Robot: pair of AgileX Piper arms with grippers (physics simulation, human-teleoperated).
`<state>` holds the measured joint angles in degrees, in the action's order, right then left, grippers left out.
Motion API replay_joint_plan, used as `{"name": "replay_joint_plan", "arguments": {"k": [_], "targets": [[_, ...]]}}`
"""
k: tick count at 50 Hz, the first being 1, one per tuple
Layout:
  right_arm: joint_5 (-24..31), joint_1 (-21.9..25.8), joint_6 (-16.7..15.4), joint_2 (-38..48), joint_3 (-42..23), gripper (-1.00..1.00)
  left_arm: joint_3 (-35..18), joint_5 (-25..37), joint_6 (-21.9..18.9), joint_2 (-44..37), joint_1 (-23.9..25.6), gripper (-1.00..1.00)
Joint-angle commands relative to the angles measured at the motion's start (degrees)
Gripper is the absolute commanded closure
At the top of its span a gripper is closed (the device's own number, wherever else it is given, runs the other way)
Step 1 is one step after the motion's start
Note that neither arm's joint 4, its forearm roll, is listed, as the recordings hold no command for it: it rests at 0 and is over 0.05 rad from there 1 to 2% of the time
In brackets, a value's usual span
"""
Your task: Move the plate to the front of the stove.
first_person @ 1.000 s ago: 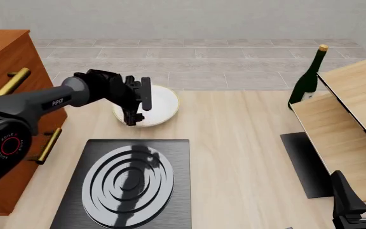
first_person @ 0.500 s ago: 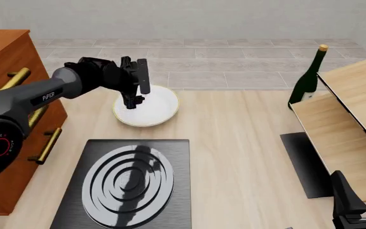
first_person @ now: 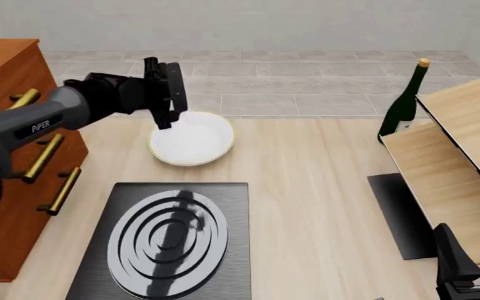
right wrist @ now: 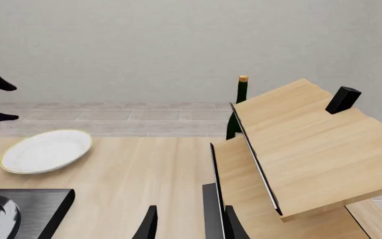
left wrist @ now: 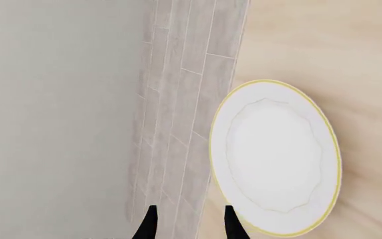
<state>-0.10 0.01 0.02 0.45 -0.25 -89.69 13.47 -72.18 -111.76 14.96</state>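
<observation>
The white plate [first_person: 194, 140] with its thin yellow rim lies flat on the wooden table, just beyond the stove [first_person: 169, 234], a black slab with silver ring burners. My left gripper [first_person: 167, 94] hovers above the plate's far left edge, open and empty. In the left wrist view the plate [left wrist: 274, 159] lies beside the left gripper [left wrist: 189, 224], not between its fingers. My right gripper [first_person: 477, 250] stays low at the near right, open and empty. The right wrist view shows the plate [right wrist: 45, 151], a stove corner [right wrist: 18, 209] and the right gripper [right wrist: 187, 226].
A wooden cabinet [first_person: 7, 81] with gold handles stands at the left. At the right are a tilted wooden shelf unit [first_person: 465, 137], a green bottle [first_person: 402, 106] behind it, and a plain black mat [first_person: 399, 212] beneath it.
My left gripper has risen and drawn back from the plate's left rim toward the far left. The plate has stayed where it was. The right arm has not moved.
</observation>
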Motion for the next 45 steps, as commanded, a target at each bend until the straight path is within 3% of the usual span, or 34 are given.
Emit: {"name": "replay_joint_plan", "arguments": {"k": [1, 45], "targets": [[0.0, 0.0, 0.0, 0.0, 0.0, -1.00, 1.6, -3.8, 0.3, 1.9, -0.2, -1.00], [0.0, 0.0, 0.0, 0.0, 0.0, -1.00, 12.4, -12.7, 2.0, 12.3, 1.7, -1.00]]}}
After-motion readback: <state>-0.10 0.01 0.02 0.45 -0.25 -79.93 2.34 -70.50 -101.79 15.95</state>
